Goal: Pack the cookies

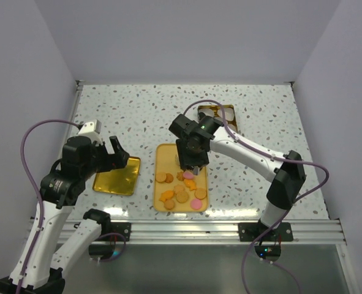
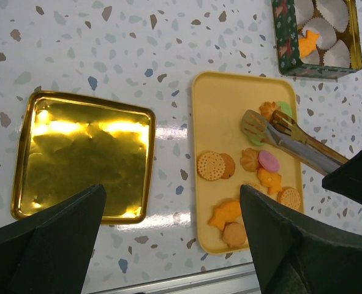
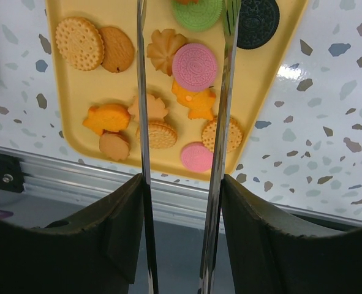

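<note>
While the right arm (image 1: 248, 153) is bending down over the speckled bench (image 1: 138, 110), right end effector (image 1: 191, 160) is pinching shiny metal tongs (image 2: 291, 138), tips apart; left end effector (image 1: 118, 156) is hovering spread above a glossy gold sq. tray (image 1: 116, 177). Round & flower-shaped cookies (image 1: 182, 191) are lying on the matte yellow tray (image 1: 166, 156).

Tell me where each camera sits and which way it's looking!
Top external: high above and behind the arms, looking down at the table; both arms show, with the left gripper and right gripper.
Left wrist: on the left arm, looking down at the gold tray and the tongs; its own dark fingers show at the bottom.
Right wrist: on the right arm, looking down along the tongs at the cookies; its own fingers show gripping the tongs.
Shared: all three see the yellow tray of cookies.
</note>
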`<state>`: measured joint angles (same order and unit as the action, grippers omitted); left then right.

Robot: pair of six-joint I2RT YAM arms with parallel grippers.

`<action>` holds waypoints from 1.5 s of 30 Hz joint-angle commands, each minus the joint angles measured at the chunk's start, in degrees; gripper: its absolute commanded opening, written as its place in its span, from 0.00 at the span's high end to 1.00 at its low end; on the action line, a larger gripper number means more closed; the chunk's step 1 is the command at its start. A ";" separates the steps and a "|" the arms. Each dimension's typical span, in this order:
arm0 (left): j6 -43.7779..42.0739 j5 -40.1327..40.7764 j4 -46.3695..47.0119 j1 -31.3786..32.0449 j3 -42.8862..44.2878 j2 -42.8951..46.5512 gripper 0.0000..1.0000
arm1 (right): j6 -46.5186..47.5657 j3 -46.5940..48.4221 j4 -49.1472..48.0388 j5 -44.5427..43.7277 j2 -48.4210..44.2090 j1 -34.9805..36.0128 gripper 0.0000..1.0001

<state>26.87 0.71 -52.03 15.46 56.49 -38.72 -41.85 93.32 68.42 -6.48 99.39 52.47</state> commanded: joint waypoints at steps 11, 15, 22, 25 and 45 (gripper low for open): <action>0.55 1.13 1.23 0.27 0.38 -0.83 0.04 | 0.45 3.01 -0.66 -0.73 2.73 0.88 0.50; 0.37 1.40 1.67 0.27 0.46 -1.09 0.04 | 0.80 2.83 -0.66 -0.90 3.17 0.80 0.53; 0.20 1.93 2.46 0.27 0.55 -1.88 0.04 | 1.85 4.76 0.39 -1.34 4.23 0.88 0.59; 0.11 2.10 2.90 0.27 0.64 -2.50 0.03 | 2.12 6.69 1.53 -1.78 4.84 0.88 0.60; 0.20 0.87 5.80 0.27 0.90 -5.58 0.04 | 8.52 26.47 8.75 -5.91 8.45 -8.60 0.60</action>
<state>27.00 2.11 -48.90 15.46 56.49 -44.16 -36.07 116.14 75.66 -10.59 107.98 48.58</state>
